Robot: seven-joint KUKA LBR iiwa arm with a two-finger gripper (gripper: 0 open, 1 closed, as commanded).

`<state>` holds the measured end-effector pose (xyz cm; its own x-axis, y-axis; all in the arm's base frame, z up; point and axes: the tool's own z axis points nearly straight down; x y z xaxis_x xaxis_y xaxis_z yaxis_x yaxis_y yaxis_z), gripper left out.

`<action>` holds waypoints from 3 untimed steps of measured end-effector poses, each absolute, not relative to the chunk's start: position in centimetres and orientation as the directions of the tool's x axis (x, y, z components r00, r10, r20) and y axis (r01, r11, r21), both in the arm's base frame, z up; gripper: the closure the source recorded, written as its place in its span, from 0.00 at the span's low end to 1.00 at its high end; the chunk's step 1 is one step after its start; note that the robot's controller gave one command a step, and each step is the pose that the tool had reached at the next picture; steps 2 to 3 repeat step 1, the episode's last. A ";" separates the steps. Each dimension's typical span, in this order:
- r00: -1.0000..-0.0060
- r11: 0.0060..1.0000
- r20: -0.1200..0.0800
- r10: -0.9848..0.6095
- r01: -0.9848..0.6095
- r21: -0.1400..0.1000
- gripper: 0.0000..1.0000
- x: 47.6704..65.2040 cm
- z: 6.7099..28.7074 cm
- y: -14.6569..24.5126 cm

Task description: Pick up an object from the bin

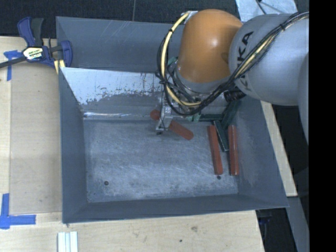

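At the left, bare floor in the grey bin (105,161). Toward the back wall near the middle, the back end of a reddish-brown stick, partly hidden, just left of the gripper (164,124). Low over the floor there, the gripper itself, under the arm's orange cover (207,43); open or closed, impossible to tell from this angle. Just right of it, the rest of the same stick, long axis slanting from back-left to front-right, passing beneath the gripper. Likeliest pick, judging by closeness alone: a slight shift rightward along that slant, then a squeeze across the narrow width. Farther right, well apart from the gripper, a long reddish-brown stick (214,151) and its twin (233,151), side by side, running front to back. Between their back ends, a dark green bar (227,121), angled toward the right wall.
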<state>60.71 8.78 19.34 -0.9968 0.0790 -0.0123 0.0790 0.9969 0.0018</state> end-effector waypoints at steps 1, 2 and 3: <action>-0.998 0.998 -0.012 0.059 0.059 0.002 1.00 59.5 27.1 9.1; -0.998 0.998 -0.012 0.059 0.059 0.002 1.00 59.5 27.1 9.1; -0.998 0.998 -0.012 0.059 0.059 0.002 1.00 59.5 27.1 9.1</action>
